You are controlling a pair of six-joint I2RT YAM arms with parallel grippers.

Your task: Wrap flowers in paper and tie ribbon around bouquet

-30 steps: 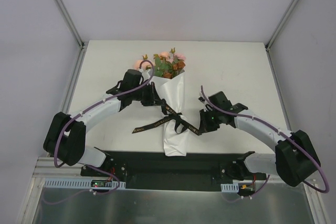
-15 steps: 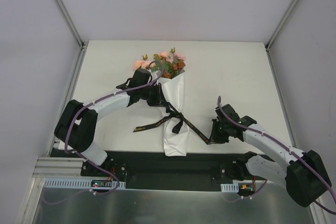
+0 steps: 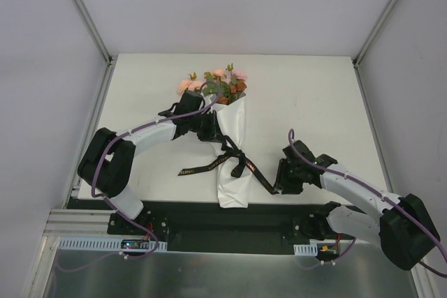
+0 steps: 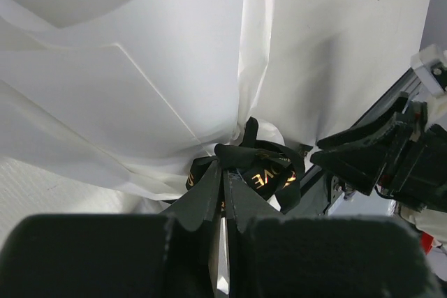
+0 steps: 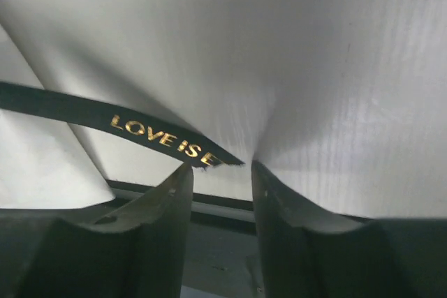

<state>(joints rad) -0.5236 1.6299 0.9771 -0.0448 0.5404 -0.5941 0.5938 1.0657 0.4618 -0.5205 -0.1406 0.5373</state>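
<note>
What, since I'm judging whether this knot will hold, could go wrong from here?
The right gripper stands open, the ribbon end loose at its fingertips, so the knot may slacken. The left gripper is shut on the ribbon at the knot, against the thin paper; pulling away could tear it or drag the bouquet.

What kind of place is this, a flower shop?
Probably a robot test booth, not a shop: bare white walls, metal frame posts, left arm and right arm bolted at a white table, one bouquet.
</note>
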